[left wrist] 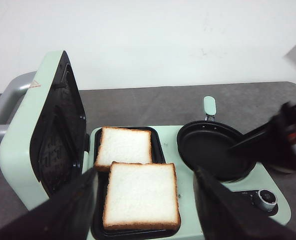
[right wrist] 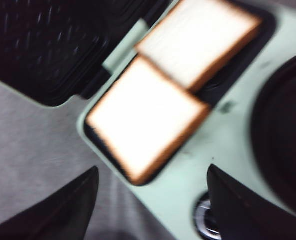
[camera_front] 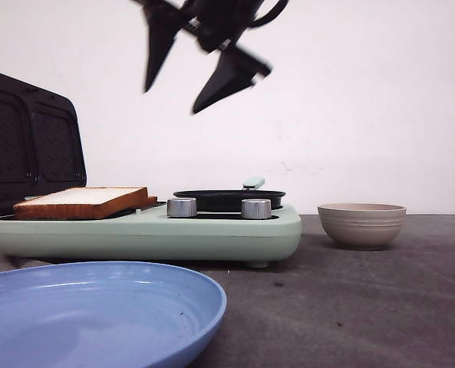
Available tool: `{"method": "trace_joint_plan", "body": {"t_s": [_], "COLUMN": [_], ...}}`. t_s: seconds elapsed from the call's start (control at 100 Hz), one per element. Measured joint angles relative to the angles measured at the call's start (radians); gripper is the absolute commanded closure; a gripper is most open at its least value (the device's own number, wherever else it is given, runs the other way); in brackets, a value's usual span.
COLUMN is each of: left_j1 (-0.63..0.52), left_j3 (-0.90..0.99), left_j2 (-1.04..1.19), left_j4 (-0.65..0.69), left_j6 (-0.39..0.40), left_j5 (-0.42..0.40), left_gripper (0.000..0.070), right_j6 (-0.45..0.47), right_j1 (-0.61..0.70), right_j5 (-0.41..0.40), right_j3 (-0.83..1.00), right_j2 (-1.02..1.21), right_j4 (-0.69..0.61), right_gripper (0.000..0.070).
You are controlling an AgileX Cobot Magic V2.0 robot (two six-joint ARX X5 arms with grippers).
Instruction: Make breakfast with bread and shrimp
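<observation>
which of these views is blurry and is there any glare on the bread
Right wrist view: motion-smeared throughout, the bread soft-edged and washed nearly white. Left wrist view: bread sharp, only the right claw at the edge and the left gripper's own fingers blurred. Front view: table items crisp; the claw overhead is smeared.

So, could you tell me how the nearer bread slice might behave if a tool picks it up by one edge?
The nearer bread slice looks thin, wide and soft, so it would probably sag or tear. It seems light. Overlapping the other slice, it may drag that one along on the grill plate.
</observation>
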Motion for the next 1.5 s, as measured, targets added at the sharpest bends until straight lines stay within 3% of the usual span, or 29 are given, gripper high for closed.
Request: {"method": "trace_joint_plan", "body": {"t_s": [0.28, 0.66, 0.8, 1.09, 1.5], "left_j1": [0.0, 0.0, 0.0, 0.0, 0.0], "left_j3": [0.0, 0.0, 0.0, 0.0, 0.0], "left_j2": [0.0, 0.0, 0.0, 0.0, 0.0], "left_j4": [0.0, -0.001, -0.001, -0.001, -0.001], "left_j6": [0.0, 0.0, 0.0, 0.0, -0.003], "left_j5": [0.0, 0.0, 0.0, 0.0, 0.0], "left_gripper": [0.0382, 0.0382, 0.0382, 0.0382, 0.0382], "right_j6": [-0.148, -0.217, -0.225, -0.244, -0.218], "right_j1": [-0.011, -0.059, -0.072, -0.073, -0.078], "right_j5": [0.025, 0.054, 0.058, 0.098, 0.187], "right_j3": [0.0, 0.0, -0.035, -0.348, -0.863], "right_j2": [-0.121, -0.237, -0.302, -0.565, -1.02], "right_j4": [-0.06, -0.164, -0.147, 0.03, 0.173], "right_gripper": [0.0273, 0.0273, 0.0274, 0.0274, 0.0274]}}
